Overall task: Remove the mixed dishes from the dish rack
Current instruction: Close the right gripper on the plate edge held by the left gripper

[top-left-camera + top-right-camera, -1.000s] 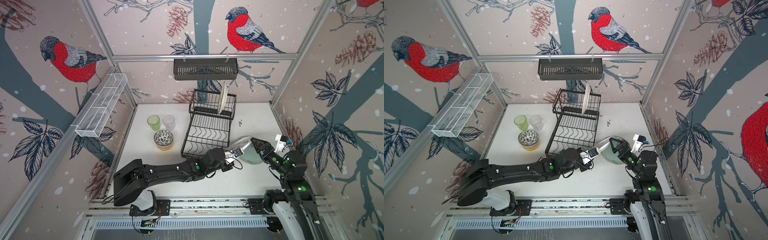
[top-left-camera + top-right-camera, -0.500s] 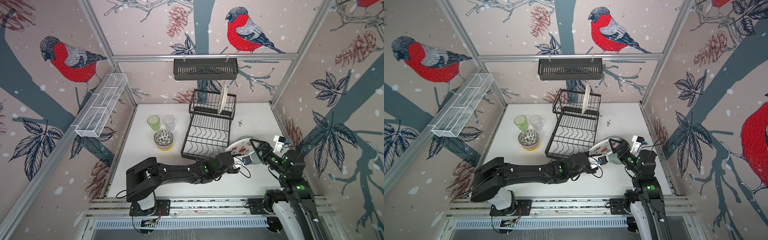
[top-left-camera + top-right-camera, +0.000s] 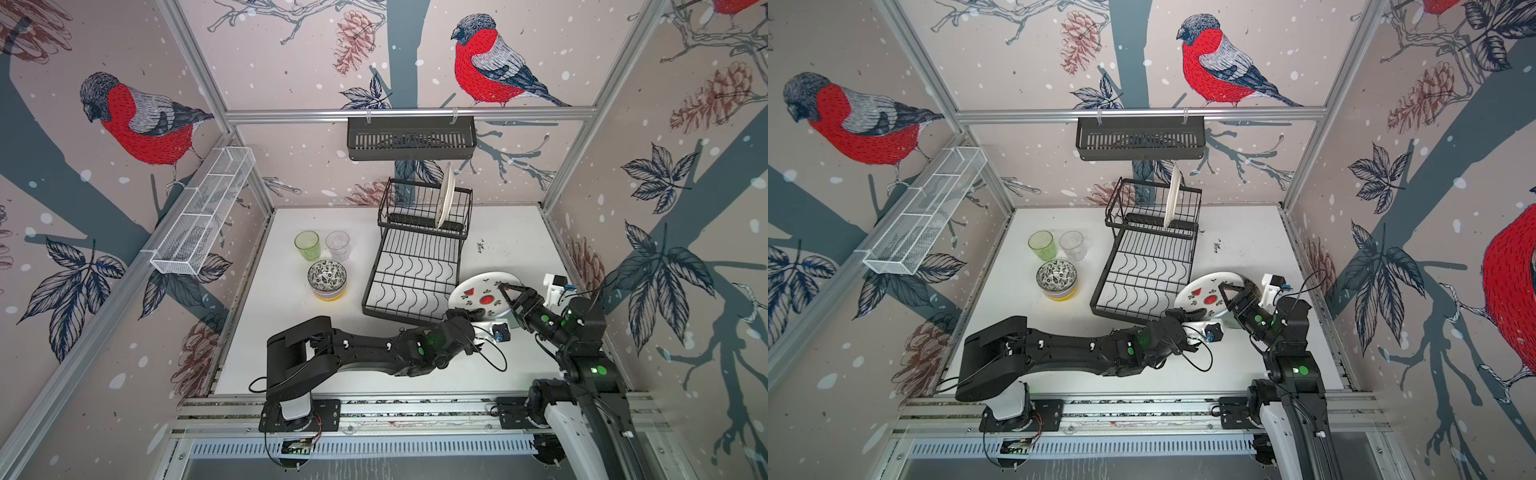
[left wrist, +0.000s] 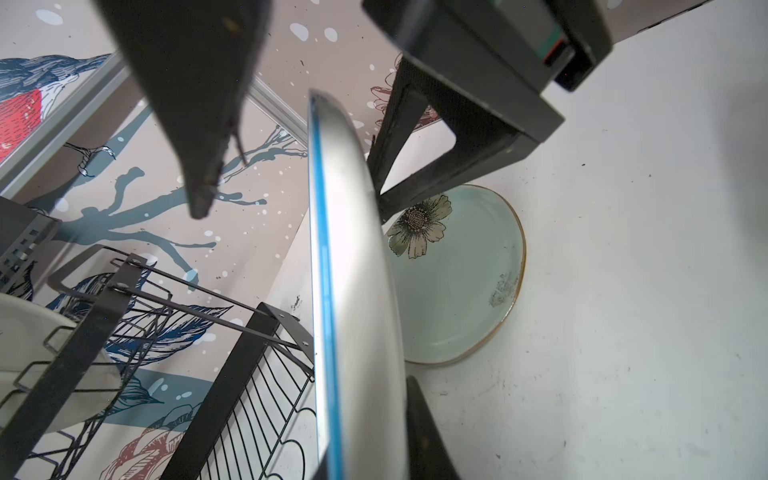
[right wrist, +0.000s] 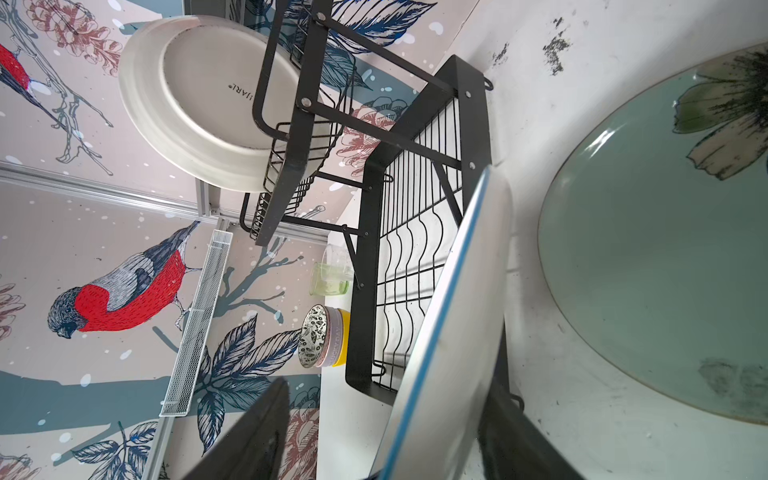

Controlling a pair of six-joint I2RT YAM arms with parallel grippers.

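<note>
In both top views the fruit plate hangs tilted just right of the dish rack; the left gripper pinches its near rim, and the right gripper straddles its far rim, fingers apart. One cream plate stands in the rack's upper tier. The left wrist view shows the fruit plate's edge above a green plate on the table. The right wrist view shows stacked bowls beyond the rack.

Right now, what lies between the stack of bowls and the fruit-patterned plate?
The dish rack's flat lower tray lies between the stack of bowls and the fruit-patterned plate. Both top views show this.
</note>
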